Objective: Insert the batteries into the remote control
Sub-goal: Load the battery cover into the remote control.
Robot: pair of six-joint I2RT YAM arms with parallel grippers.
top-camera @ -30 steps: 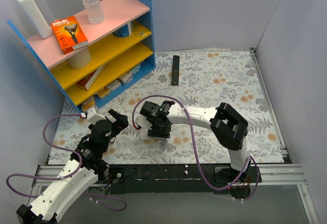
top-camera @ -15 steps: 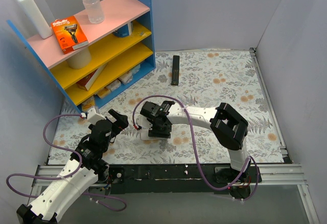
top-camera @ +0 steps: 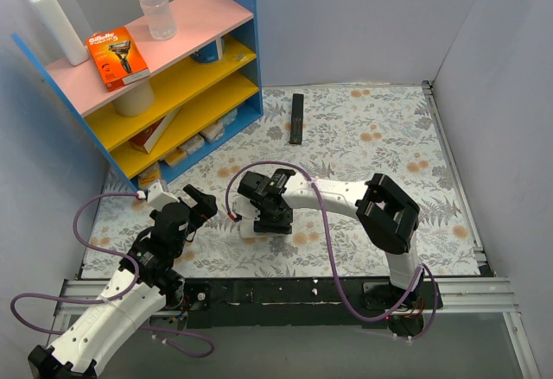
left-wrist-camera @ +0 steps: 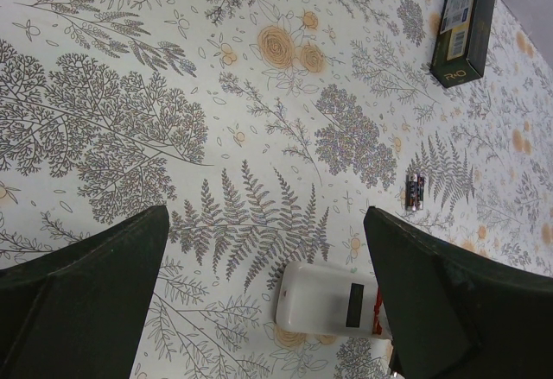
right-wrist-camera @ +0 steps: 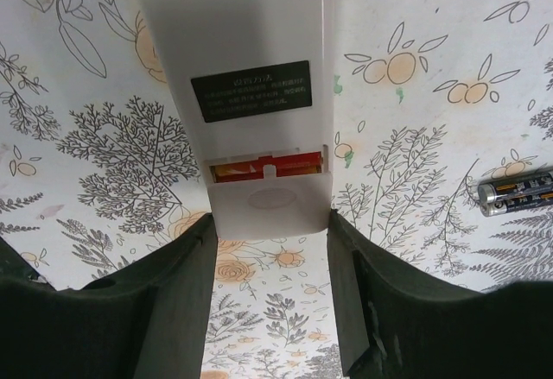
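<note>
The remote control (right-wrist-camera: 251, 42) lies white back up on the floral mat. Its battery cover is slid partly open, and red-orange shows in the gap. My right gripper (right-wrist-camera: 270, 224) has its fingertips pressed against both sides of the cover end; in the top view (top-camera: 275, 220) it covers most of the remote (top-camera: 248, 227). One of the batteries (right-wrist-camera: 517, 192) lies on the mat just right of the remote. In the left wrist view the pair of batteries (left-wrist-camera: 416, 192) lies beyond the remote (left-wrist-camera: 328, 301). My left gripper (left-wrist-camera: 266, 224) is open and empty, left of the remote (top-camera: 203, 204).
A slim black box (top-camera: 296, 118) lies farther back on the mat and shows in the left wrist view (left-wrist-camera: 465, 23). A blue shelf unit (top-camera: 220, 94) with boxes and bottles stands at the back left. Purple cables (top-camera: 324, 224) trail from the arms.
My right gripper has shifted slightly at the remote's end. My left arm has not moved.
</note>
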